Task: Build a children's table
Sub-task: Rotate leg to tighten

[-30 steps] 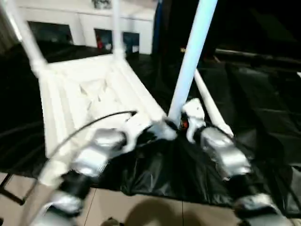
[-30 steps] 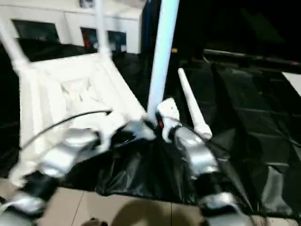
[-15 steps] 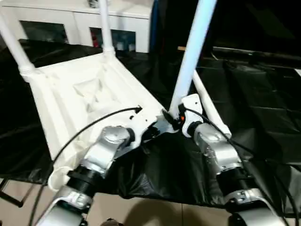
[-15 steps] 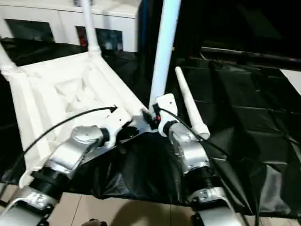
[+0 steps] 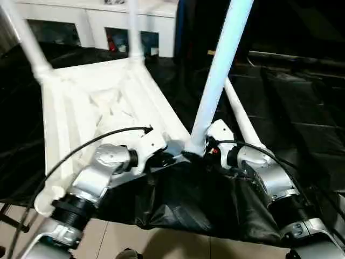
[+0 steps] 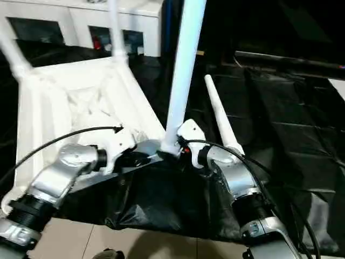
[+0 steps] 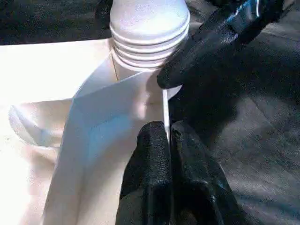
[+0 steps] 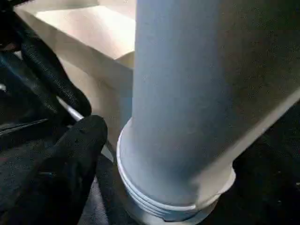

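We see the left fingers (image 7: 168, 140) pinched tight on the thin rim of the upside-down children's table (image 5: 102, 102) | right fingers (image 8: 79, 140) spread wide beside the standing leg (image 5: 218, 75) at the near corner | a loose leg (image 6: 221, 121) lies on black sheet (image 5: 302, 108) — white cabinet (image 5: 108, 21) far back.

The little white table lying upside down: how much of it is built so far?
Three legs stand in corner sockets of the upturned table top: two at the far end and a near one. The left gripper pinches the top's edge beside it; the right gripper is at its base. One leg lies loose on the black sheet; one socket is empty.
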Robot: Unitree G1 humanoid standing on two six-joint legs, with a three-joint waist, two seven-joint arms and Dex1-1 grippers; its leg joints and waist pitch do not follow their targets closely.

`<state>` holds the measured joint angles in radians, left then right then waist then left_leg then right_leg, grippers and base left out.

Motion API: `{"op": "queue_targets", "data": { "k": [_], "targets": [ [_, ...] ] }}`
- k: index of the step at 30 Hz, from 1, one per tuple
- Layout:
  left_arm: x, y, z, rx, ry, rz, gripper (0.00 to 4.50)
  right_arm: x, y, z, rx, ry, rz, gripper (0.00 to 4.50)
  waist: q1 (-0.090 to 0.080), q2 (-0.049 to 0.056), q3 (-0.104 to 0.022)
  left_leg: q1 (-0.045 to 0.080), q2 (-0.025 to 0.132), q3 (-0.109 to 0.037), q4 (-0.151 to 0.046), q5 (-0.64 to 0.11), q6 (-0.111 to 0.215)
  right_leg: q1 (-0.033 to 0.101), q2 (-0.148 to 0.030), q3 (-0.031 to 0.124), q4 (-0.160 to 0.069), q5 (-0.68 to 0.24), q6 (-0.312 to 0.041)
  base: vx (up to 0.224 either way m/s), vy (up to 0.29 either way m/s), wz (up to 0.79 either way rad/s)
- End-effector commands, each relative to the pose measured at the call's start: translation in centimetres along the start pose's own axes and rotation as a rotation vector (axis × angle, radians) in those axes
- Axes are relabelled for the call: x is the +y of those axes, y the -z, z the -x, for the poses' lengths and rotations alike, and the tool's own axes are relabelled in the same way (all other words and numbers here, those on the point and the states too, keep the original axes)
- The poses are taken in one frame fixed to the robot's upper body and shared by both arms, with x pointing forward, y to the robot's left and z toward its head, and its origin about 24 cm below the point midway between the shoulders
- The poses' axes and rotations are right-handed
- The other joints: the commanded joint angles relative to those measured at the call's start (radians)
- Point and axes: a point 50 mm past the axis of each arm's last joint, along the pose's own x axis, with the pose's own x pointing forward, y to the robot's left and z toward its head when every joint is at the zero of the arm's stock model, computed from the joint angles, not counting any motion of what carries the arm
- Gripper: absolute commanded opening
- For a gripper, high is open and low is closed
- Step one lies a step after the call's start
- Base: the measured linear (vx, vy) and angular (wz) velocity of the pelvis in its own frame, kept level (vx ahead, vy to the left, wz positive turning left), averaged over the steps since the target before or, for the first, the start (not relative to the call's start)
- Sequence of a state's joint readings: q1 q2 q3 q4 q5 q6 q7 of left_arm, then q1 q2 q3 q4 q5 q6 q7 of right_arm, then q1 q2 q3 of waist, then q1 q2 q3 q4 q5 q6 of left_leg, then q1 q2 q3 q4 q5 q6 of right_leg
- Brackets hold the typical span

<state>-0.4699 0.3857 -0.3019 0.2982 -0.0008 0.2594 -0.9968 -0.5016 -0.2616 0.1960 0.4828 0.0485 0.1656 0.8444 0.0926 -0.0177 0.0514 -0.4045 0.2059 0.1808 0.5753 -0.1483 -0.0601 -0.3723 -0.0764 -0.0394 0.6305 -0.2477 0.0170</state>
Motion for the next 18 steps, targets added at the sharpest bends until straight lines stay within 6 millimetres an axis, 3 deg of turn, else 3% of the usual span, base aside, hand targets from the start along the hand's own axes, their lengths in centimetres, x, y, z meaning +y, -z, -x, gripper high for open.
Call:
{"op": "queue_targets", "data": {
  "k": [1, 2, 12, 16, 18],
  "targets": [
    [-0.4, -1.4, 0.0, -0.057, 0.053, -0.068, 0.00, -0.2, -0.2, 0.3, 0.008, -0.014, 0.015, 3.76, -0.005, 0.005, -0.063, 0.040, 0.027, -0.004, -0.059, -0.160, 0.019, 0.029, -0.052, 0.032, -0.061, 0.104, -0.240, 0.000, 0.000, 0.00],
    [-0.4, -1.4, 0.1, -0.058, 0.059, -0.068, 0.00, -0.1, -0.2, 0.3, 0.006, -0.019, 0.015, 3.65, -0.005, -0.001, -0.064, 0.040, 0.027, -0.003, -0.059, -0.159, 0.019, 0.030, -0.051, 0.032, -0.062, 0.101, -0.239, 0.000, 0.000, 0.00],
    [-0.7, -0.7, 0.6, -0.046, 0.108, -0.056, 0.00, 0.4, -0.5, 0.5, -0.016, -0.104, 0.023, 2.85, -0.002, -0.002, -0.069, 0.038, 0.026, -0.002, -0.052, -0.109, 0.042, 0.032, -0.052, 0.031, -0.054, 0.138, -0.242, 0.000, 0.000, 0.00],
    [-0.9, -0.5, 0.7, -0.044, 0.118, -0.049, 0.00, 0.5, -0.4, 0.6, -0.017, -0.122, 0.021, 2.76, -0.002, -0.010, -0.071, 0.036, 0.025, 0.000, -0.050, -0.094, 0.052, 0.033, -0.052, 0.031, -0.053, 0.143, -0.244, 0.000, 0.000, 0.00],
    [-0.9, -0.4, 0.7, -0.042, 0.123, -0.045, 0.00, 0.6, -0.3, 0.6, -0.016, -0.131, 0.013, 2.75, -0.001, -0.007, -0.071, 0.037, 0.026, -0.001, -0.049, -0.091, 0.053, 0.033, -0.052, 0.031, -0.051, 0.142, -0.245, 0.000, 0.000, 0.00]
  ]
}}
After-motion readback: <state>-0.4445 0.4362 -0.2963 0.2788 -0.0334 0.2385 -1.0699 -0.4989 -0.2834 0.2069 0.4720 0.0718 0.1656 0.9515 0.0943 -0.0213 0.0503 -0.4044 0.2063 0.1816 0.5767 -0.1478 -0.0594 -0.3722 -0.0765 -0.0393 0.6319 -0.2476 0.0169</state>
